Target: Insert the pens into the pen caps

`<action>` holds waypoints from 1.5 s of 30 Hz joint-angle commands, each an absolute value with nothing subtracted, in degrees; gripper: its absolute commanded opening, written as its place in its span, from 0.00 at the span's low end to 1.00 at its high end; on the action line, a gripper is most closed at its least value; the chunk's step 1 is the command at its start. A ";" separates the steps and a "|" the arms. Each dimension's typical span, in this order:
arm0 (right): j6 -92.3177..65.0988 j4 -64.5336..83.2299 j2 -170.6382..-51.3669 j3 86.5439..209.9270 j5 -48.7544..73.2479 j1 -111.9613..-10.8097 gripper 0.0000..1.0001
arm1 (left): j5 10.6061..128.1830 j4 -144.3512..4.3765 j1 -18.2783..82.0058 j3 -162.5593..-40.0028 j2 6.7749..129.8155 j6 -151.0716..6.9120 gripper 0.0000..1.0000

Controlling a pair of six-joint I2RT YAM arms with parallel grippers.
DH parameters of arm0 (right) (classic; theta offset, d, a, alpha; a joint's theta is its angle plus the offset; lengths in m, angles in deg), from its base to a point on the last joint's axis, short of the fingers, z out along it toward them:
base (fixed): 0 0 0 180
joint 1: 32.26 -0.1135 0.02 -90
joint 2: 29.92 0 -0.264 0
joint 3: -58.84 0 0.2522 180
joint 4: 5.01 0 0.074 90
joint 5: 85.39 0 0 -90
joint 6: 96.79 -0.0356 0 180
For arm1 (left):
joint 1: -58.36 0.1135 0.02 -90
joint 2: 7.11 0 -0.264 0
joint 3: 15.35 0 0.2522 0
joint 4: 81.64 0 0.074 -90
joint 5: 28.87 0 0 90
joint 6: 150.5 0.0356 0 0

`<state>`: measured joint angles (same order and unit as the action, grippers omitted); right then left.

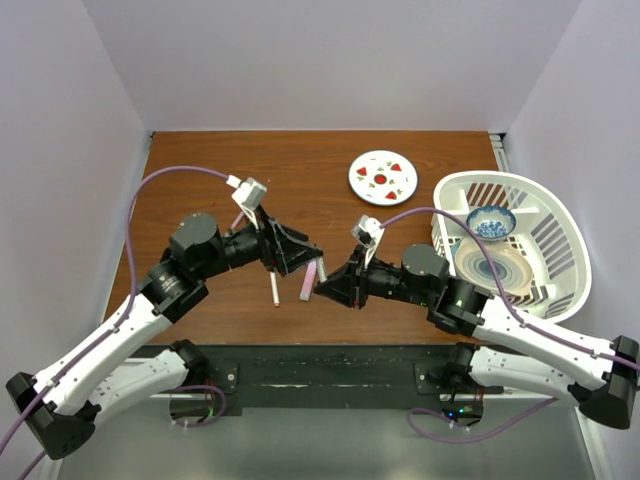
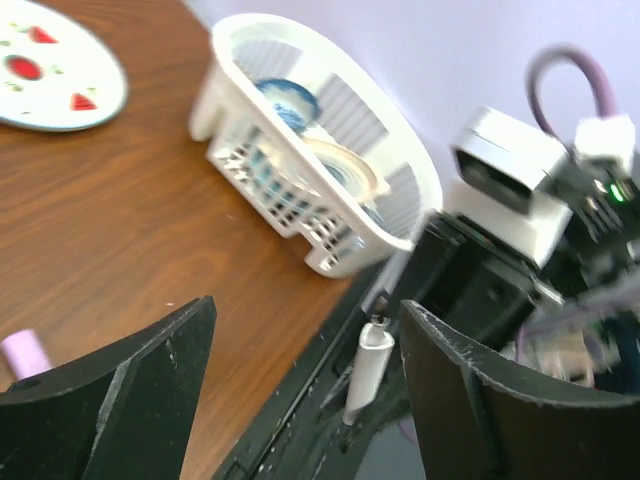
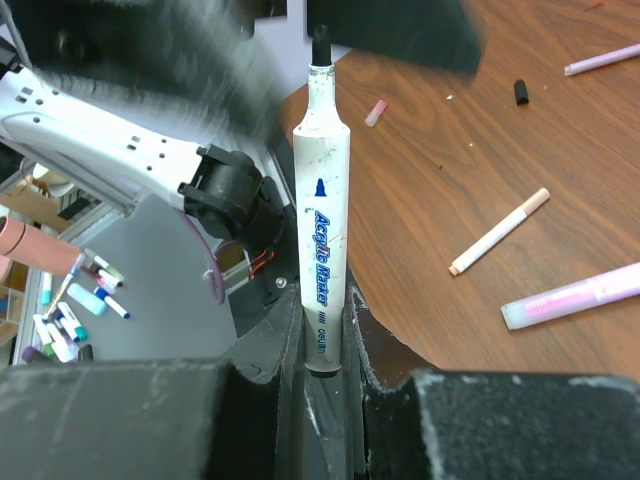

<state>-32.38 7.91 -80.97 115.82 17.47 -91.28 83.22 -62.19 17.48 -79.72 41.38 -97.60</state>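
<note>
My right gripper (image 3: 325, 335) is shut on the lower end of a white acrylic marker (image 3: 320, 200), whose uncapped black tip points at the dark left gripper. My left gripper (image 2: 305, 385) is open and empty, its jaws wide apart. In the top view the left gripper (image 1: 298, 254) and right gripper (image 1: 324, 287) face each other closely above the table's front middle. A pale pink marker (image 3: 575, 297) and a thin white stick with an orange end (image 3: 498, 232) lie on the wood. They also show in the top view, the marker (image 1: 310, 280) and the stick (image 1: 274, 288). A tiny pink cap (image 3: 375, 112) and a black cap (image 3: 520, 92) lie farther off.
A white basket (image 1: 545, 205) with a blue bowl and plates stands at the right. A round white plate with red marks (image 1: 382, 176) lies at the back middle. A lavender pen (image 3: 603, 60) lies at the far edge of the right wrist view. The black front rail (image 1: 330, 365) runs along the near edge.
</note>
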 commanded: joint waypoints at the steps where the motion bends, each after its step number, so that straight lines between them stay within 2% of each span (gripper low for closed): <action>1: -36.05 6.73 -77.92 113.39 10.60 -91.23 0.00 | 65.90 -56.29 17.58 -82.98 40.44 -103.21 0.80; 6: -40.37 14.02 -73.79 112.24 1.98 -91.23 0.00 | 50.97 -48.65 17.93 -88.07 44.56 -107.41 0.85; 8: -40.63 14.81 -71.86 110.93 0.39 -91.32 0.00 | 46.13 -45.31 19.07 -89.83 47.01 -108.84 0.81; 16: -41.33 16.31 -63.68 108.55 -2.25 -91.23 0.00 | 43.38 -25.29 38.48 -97.40 62.57 -120.26 0.62; 21: -40.63 17.28 -62.80 109.34 -2.24 -91.23 0.00 | 47.86 -21.92 48.49 -98.81 75.66 -125.44 0.49; 22: -40.55 17.19 -62.44 109.08 -2.51 -91.23 0.00 | 48.38 -22.44 49.56 -98.98 77.42 -125.63 0.43; 24: -40.54 15.88 -61.30 108.46 -2.95 -91.32 0.00 | 50.14 -23.58 51.76 -99.07 81.82 -125.54 0.40; 34: -38.70 16.40 -61.21 108.81 -3.57 -91.23 0.00 | 44.87 -24.47 53.35 -101.01 92.02 -126.59 0.37; 45: -37.47 18.16 -59.89 109.69 -4.27 -91.32 0.00 | 42.42 -24.39 54.50 -103.90 100.37 -125.98 0.40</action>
